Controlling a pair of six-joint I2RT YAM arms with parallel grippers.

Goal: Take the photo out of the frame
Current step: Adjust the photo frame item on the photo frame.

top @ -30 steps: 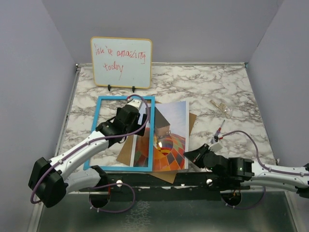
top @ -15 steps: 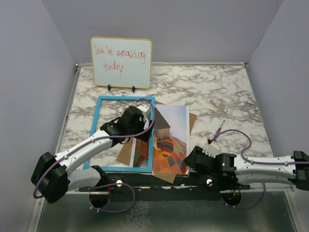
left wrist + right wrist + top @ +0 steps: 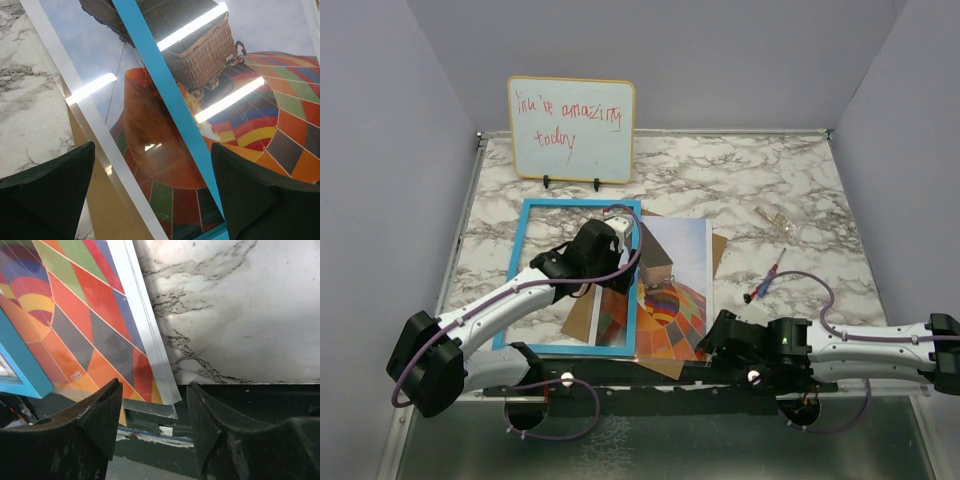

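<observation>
Photo [image 3: 675, 300] under frame [image 3: 555, 203] rim, right-wrist view showing its corner past table [image 3: 240, 315] edge

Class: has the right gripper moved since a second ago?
Yes. The right gripper has moved down the top view, away from the red pen.

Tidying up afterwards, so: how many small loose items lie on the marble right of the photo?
2: a small red pen-like tool right of the photo, and a clear plastic piece farther back. The right arm may hide others.
</observation>
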